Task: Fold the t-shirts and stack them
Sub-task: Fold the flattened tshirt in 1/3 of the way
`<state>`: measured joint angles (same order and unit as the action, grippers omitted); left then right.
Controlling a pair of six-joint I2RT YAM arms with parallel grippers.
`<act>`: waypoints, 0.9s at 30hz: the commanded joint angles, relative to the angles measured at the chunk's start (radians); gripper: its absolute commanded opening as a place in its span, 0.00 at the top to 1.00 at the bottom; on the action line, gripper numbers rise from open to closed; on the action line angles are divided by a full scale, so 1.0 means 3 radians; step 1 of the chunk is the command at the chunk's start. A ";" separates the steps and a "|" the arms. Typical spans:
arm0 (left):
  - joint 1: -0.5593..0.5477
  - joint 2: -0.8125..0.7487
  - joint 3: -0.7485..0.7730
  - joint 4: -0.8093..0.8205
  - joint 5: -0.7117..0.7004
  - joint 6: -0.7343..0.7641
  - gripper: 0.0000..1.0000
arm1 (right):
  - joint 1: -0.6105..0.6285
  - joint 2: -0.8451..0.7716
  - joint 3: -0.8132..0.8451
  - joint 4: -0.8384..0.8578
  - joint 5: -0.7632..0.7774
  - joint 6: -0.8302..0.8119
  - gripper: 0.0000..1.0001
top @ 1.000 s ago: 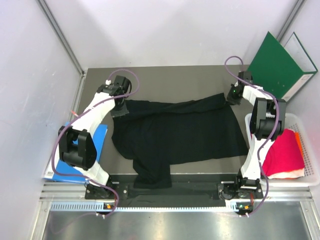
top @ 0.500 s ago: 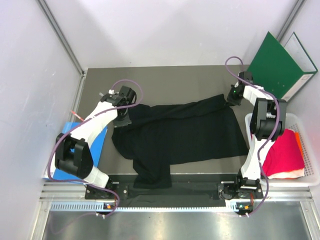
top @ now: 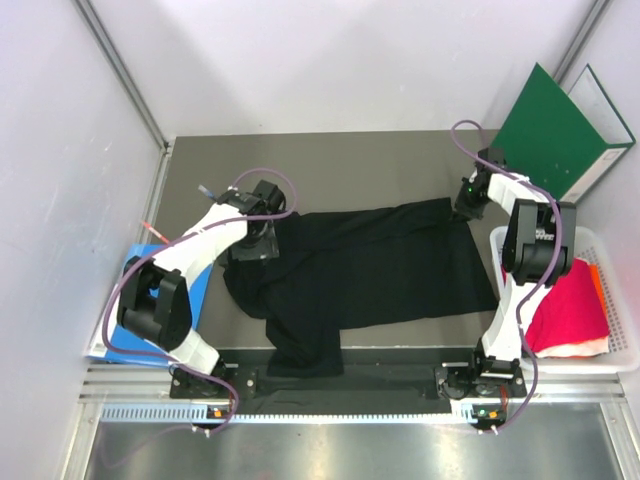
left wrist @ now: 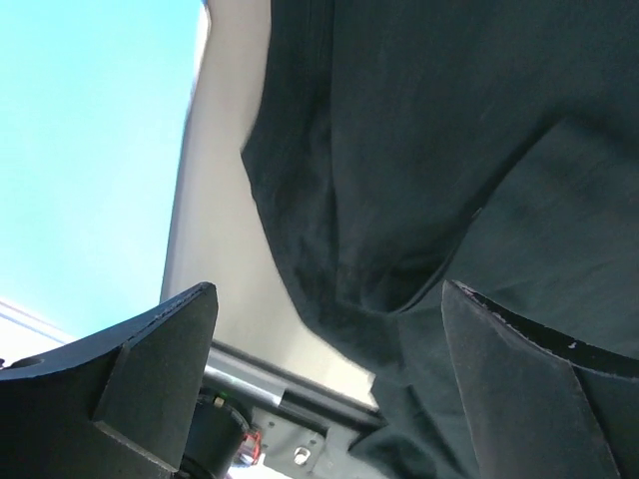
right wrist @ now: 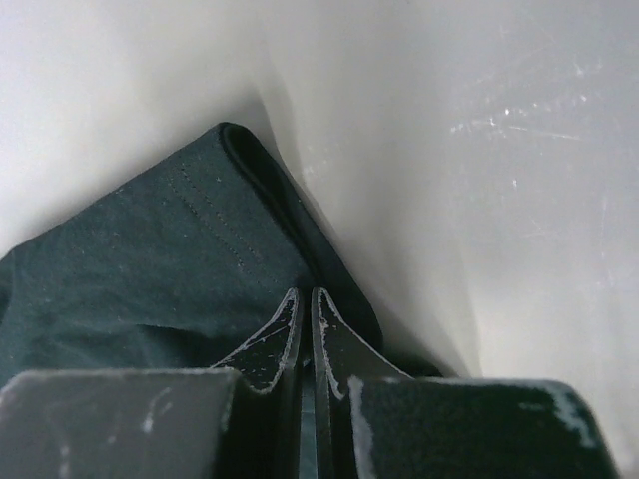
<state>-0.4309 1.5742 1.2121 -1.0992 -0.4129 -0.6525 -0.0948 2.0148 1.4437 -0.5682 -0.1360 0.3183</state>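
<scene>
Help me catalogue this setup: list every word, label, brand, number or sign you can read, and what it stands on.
None: no text can be read in any view.
The black t-shirt and magenta-red t-shirt look plain, with no print or label showing; the green folder and blue folder each show a white label, with no readable text.

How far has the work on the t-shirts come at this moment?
Done: nothing yet; the black t-shirt lies spread and wrinkled on the table. In hand: the right tool pinches its far right corner; the left tool stands open over its left edge. Left: fold it, then fold the red t-shirt in the white basket and stack both.
</scene>
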 commanded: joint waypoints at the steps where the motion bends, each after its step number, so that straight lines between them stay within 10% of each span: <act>1: 0.0020 0.0187 0.0493 0.0202 -0.0290 0.0022 0.02 | -0.0052 -0.0100 -0.0047 -0.0218 0.0141 -0.0049 1.00; 4: 0.0056 0.0438 0.0800 0.0269 -0.0382 0.0078 0.02 | -0.0052 -0.0007 0.0004 -0.0253 0.0157 -0.0049 0.89; 10: 0.0408 0.0822 0.1175 0.0540 -0.0148 0.0227 0.02 | -0.0052 -0.0155 -0.0011 -0.0136 0.0238 -0.0044 0.27; 27: 0.0720 0.1584 0.1610 0.0877 0.0303 0.0421 0.09 | -0.0047 0.0402 0.0321 0.0375 -0.0165 0.0089 0.27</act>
<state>-0.2131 2.0312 1.6444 -0.8761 -0.3508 -0.5247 -0.0994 2.0647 1.5173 -0.5133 -0.1436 0.3340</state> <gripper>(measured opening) 0.918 0.733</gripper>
